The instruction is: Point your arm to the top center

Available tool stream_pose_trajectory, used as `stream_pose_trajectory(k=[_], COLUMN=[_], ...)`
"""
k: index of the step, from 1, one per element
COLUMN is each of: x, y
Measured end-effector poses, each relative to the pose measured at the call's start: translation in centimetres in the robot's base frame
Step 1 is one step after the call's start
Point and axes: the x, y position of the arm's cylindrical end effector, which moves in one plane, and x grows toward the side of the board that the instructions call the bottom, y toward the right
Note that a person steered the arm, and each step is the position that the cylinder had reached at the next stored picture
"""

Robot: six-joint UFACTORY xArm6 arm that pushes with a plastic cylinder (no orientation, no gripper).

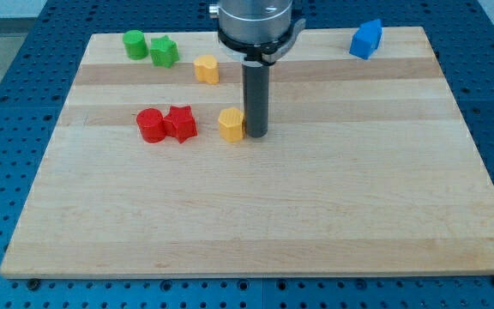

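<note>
My tip [256, 134] rests on the wooden board [256, 215] a little above its middle, touching or almost touching the right side of a yellow hexagonal block [231, 124]. A second yellow block [206, 69] lies up and to the left of the rod. A red cylinder [150, 125] and a red star-shaped block [180, 124] sit side by side to the left of the tip. A green cylinder [134, 44] and a green star-shaped block [164, 52] are at the top left. A blue block [365, 39] is at the top right.
The arm's grey mount [256, 26] hangs over the board's top centre and hides part of the top edge. A blue perforated table [15, 103] surrounds the board.
</note>
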Motion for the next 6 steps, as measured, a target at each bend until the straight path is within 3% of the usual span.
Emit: stream_pose_trajectory(k=[4,6], x=[-1.4,-8.7], y=[-2.3,-1.1])
